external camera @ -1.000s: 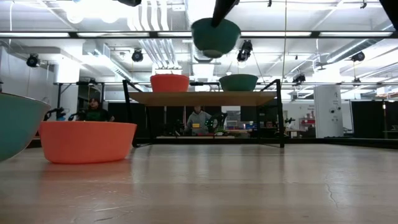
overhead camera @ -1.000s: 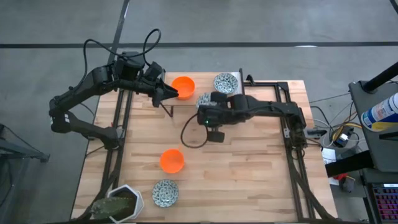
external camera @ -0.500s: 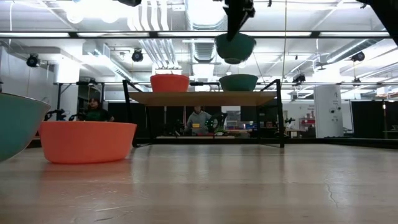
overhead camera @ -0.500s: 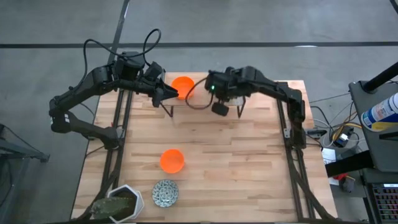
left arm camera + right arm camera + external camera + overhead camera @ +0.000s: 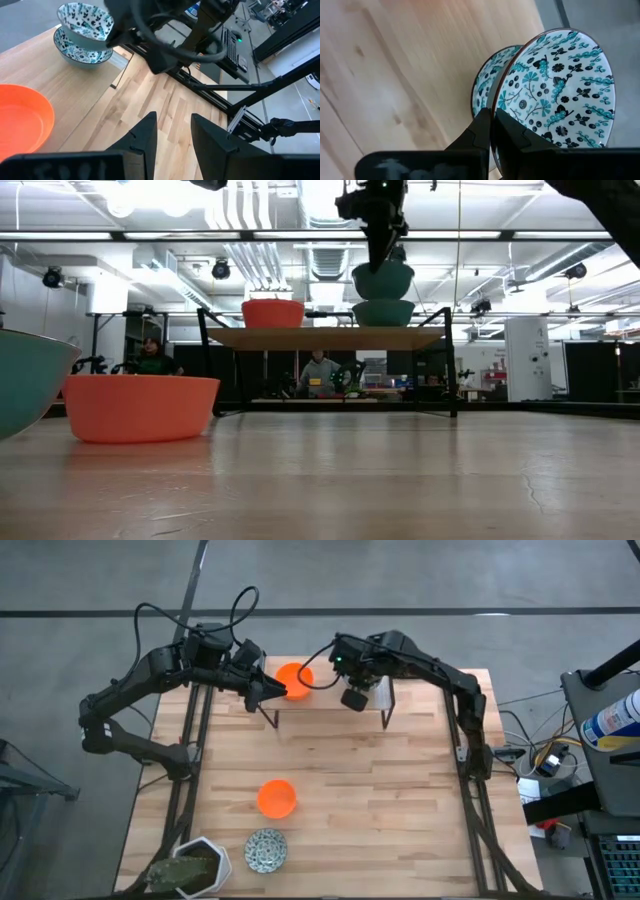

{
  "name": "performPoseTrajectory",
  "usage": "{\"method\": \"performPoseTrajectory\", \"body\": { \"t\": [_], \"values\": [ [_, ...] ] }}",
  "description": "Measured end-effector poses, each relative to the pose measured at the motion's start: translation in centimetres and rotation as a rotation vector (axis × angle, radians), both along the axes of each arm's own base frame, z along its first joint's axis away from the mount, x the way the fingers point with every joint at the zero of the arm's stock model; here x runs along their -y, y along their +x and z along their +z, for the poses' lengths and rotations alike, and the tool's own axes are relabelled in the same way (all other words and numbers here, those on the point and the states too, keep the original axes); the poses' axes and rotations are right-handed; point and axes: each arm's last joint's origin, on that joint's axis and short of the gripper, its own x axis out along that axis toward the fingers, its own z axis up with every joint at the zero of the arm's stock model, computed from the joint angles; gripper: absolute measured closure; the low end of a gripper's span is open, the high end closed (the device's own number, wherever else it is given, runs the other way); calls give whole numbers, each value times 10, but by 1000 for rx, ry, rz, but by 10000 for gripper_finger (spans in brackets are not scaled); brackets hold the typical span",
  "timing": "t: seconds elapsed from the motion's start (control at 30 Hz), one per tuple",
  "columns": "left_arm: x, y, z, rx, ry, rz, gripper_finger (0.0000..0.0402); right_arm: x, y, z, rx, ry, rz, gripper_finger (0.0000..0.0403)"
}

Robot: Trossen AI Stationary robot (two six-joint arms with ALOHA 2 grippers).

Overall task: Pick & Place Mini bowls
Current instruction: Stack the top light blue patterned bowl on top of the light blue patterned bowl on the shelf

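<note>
Since half a second ago your right gripper (image 5: 366, 683) has carried its patterned ceramic mini bowl (image 5: 383, 279) over the matching shelf bowl (image 5: 383, 312). Wrist view: fingers clamp the rim, ready to nest. Left gripper (image 5: 172, 131) waits, fingers apart, beside the orange bowl (image 5: 22, 120).

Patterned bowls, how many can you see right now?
3. One patterned bowl is held by the right gripper just above a second on the raised shelf. The third sits near the plant pot.
</note>
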Motion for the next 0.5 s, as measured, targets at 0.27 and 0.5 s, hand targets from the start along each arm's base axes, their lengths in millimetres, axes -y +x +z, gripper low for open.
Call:
{"method": "performPoseTrajectory", "body": {
  "t": [0.27,0.5],
  "values": [
    [0,0,0,0,0,0,290,6,7,-14,-2,-3,-18,392],
    [0,0,0,0,-1,0,290,15,6,-30,-38,18,-69,392]
  ]
}}
